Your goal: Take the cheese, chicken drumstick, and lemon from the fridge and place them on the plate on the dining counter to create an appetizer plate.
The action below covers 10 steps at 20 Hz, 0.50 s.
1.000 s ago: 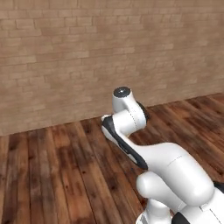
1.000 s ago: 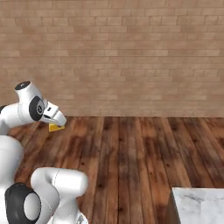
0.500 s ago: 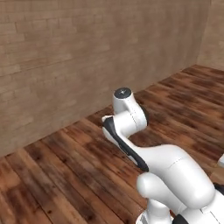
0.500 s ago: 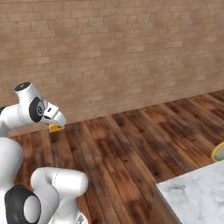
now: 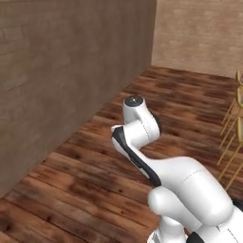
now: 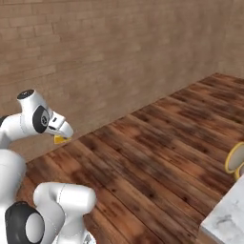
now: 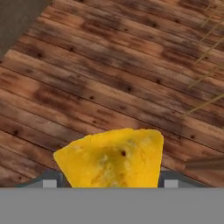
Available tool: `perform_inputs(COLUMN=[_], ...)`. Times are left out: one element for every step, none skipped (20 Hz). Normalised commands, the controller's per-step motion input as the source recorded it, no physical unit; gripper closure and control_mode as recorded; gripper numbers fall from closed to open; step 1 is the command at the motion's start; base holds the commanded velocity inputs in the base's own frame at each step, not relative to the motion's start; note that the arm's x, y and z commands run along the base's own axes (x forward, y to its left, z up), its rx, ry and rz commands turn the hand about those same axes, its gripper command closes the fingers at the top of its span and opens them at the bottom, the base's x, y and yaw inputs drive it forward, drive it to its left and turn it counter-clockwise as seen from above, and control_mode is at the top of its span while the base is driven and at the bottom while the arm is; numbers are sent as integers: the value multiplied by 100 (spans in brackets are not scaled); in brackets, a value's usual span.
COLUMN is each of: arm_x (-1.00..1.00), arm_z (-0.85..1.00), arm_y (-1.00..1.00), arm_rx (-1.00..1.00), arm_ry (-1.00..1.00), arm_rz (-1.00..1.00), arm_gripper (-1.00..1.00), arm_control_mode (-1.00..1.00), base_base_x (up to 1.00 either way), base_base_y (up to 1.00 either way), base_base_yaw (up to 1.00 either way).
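Observation:
The cheese, a yellow-orange wedge, sits close in the hand view between the two sides of my gripper, which is shut on it. From the right base view the gripper is held up at the left, above the wooden floor, with a bit of the cheese peeking out under the white hand. A corner of the marble dining counter enters at the lower right of that view. The fridge, plate, chicken drumstick and lemon are out of view.
A brick wall runs along the back, with another wall close on the left. Dark wooden floor lies below. Thin gold stool legs stand at the right, and a round yellow-rimmed stool seat is near the counter.
The whole picture has swung as the base turns: the walls slide across and the stools come into view. The cheese stays in the gripper.

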Motion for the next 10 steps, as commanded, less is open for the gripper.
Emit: perform_inputs(arm_x=[0, 0, 0, 0, 0, 0, 0, 0, 0, 0], arm_z=[0, 0, 0, 0, 0, 0, 0, 0, 0, 0], arm_y=[0, 0, 0, 0, 0, 0, 0, 0, 0, 0], arm_rx=[0, 0, 0, 0, 0, 0, 0, 0, 0, 0], arm_ry=[0, 0, 0, 0, 0, 0, 0, 0, 0, 0], arm_rz=[0, 0, 0, 0, 0, 0, 0, 0, 0, 0], arm_gripper=[100, 100, 100, 100, 100, 100, 100, 100, 100, 100], arm_control_mode=[100, 100, 100, 100, 100, 100, 100, 100, 100, 100], base_base_x=[94, 96, 97, 99, 100, 100, 100, 100, 100, 100], base_base_y=[54, 51, 50, 49, 49, 48, 48, 48, 48, 47], base_base_yaw=[-57, -56, -55, -54, -54, -54, -54, -54, -54, -54])
